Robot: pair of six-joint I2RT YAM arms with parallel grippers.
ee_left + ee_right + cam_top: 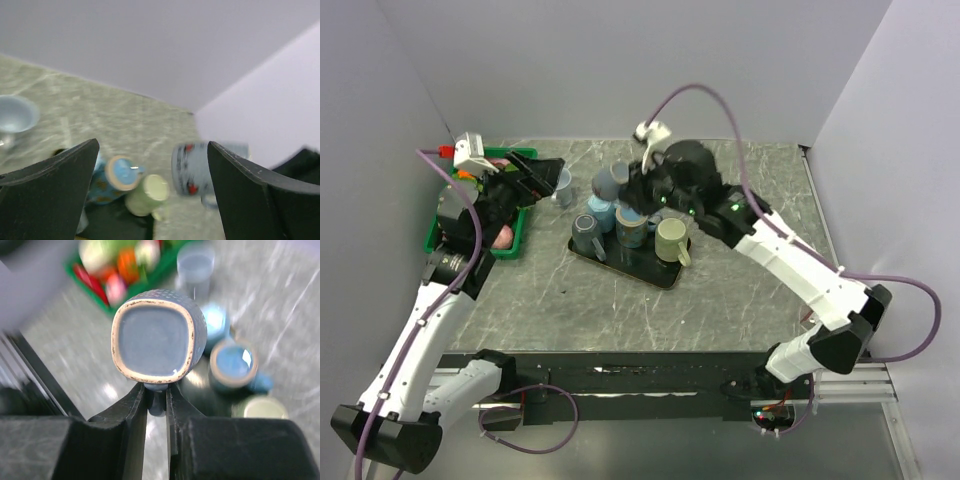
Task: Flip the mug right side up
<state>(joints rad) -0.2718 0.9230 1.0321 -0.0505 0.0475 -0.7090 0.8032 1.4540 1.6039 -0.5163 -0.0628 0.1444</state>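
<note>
Two arms reach over a grey marbled surface (620,310), and the right one has the work in hand. The right gripper (156,390) is clamped on the handle of a blue-grey mug (157,340), holding it off the surface well above a black tray (640,268) in the middle. In the right wrist view the mug's squarish, tan-edged end faces the camera; whether that is the mouth or the base cannot be told. This looks like the turning step, with the mug lifted and not yet set down. The next move probably calls for passing the mug to the open left gripper. The tray is crowded: a pale green mug (671,240), a teal mug (630,228) and a dark blue mug (587,232) stand close together beneath the gripper and could be knocked. A green basket (523,228) of colourful items sits at the left, with the left gripper (152,150) hanging above it, its fingers wide apart and holding nothing. A pale blue tumbler (563,185) stands between basket and tray.
</note>
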